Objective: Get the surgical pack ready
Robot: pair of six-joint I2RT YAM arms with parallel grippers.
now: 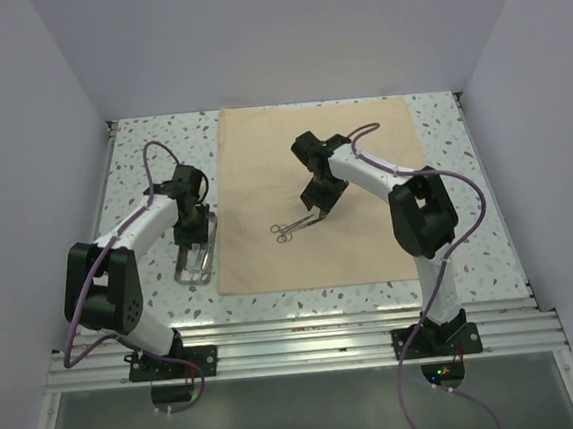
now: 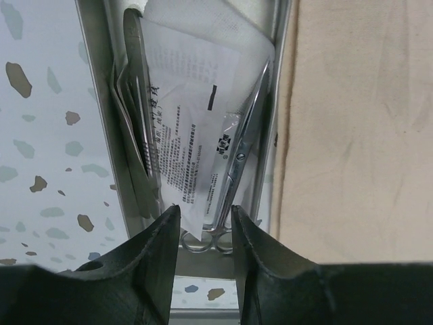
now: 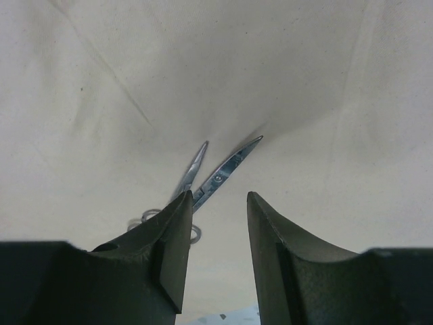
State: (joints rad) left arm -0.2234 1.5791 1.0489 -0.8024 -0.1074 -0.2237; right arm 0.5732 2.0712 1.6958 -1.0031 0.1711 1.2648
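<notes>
The beige cloth [image 1: 312,162] lies flat in the middle of the table. Two silver scissor-like instruments [image 1: 290,230] lie crossed on it. My right gripper [image 1: 316,207] hovers just above and behind them, open, with nothing between its fingers. In the right wrist view the instruments [image 3: 220,172] lie beyond the gripper [image 3: 216,198], partly behind its left finger. The steel tray [image 1: 193,271] sits off the cloth's left edge. My left gripper [image 1: 195,227] hangs over it, open and holding nothing. In the tray [image 2: 101,101] are a printed white gauze packet [image 2: 183,135] and a scissor-like instrument [image 2: 238,159].
Another slim steel tool [image 2: 139,101] lies along the tray's left wall under the packet's edge. The cloth's left edge [image 2: 291,135] runs right beside the tray. Speckled tabletop [image 1: 440,131] borders the cloth, white walls enclose the table, and a metal rail [image 1: 298,344] runs along the near edge.
</notes>
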